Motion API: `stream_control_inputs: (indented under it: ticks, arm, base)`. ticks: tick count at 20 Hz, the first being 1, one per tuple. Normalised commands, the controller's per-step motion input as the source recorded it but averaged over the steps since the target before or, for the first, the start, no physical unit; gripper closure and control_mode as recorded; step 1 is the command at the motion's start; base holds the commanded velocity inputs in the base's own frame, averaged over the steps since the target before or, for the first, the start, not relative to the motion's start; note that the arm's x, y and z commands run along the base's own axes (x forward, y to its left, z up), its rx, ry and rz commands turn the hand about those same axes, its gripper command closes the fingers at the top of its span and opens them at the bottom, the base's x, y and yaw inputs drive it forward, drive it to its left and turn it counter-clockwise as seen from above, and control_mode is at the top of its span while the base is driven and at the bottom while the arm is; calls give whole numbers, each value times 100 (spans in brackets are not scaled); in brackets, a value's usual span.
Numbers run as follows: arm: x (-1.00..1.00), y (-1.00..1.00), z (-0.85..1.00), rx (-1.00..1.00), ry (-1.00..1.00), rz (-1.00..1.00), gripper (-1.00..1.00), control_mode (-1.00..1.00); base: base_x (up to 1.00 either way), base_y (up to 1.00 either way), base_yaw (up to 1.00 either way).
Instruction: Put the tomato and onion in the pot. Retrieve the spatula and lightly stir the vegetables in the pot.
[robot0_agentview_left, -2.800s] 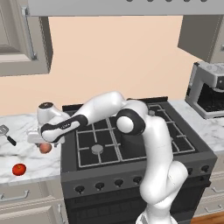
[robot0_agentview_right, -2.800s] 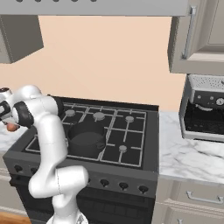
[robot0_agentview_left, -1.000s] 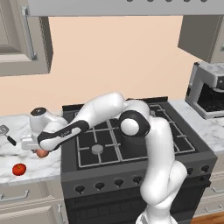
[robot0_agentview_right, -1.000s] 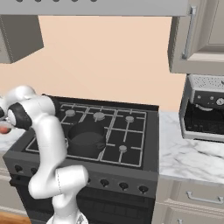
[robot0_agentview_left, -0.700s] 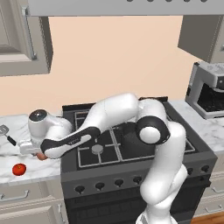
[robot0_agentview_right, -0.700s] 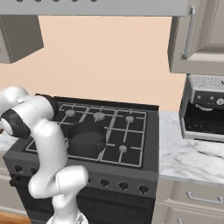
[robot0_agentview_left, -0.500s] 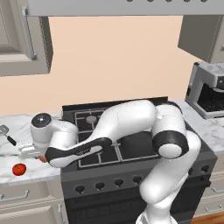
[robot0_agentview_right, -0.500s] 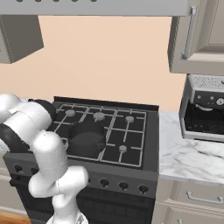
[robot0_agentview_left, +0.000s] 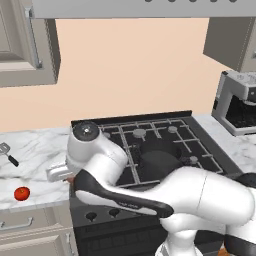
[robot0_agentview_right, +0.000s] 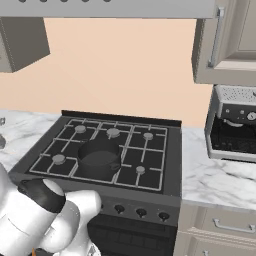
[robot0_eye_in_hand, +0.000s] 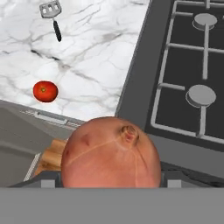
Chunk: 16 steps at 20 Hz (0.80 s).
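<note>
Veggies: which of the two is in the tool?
The onion, the bigger orange-pink ball filling the hand view between the tool's fingers. The smaller red tomato lies on the counter.

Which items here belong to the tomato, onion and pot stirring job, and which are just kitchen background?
Job items: onion held in the gripper; tomato and spatula on the marble counter; pot on the stove.

Background: coffee machine, wall cabinets.

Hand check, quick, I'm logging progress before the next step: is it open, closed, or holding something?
Hand: closed on the onion, which sits between its fingertips above the counter's front edge.
</note>
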Motion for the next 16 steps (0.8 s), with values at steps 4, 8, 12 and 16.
stream_control_inputs:
  ticks: [4, 8, 12, 16]
  arm:
    - [-42, -100, 66, 0, -1, 9, 100, -100]
    - [-16, -100, 29, -3, 0, 4, 100, -100]
    - [0, -100, 20, -13, 0, 0, 100, -100]
    - [23, -100, 17, -15, 7, -1, 100, -100]
  base:
    - [0, 0, 0]
    - [0, 0, 0]
    - [0, 0, 0]
    - [0, 0, 0]
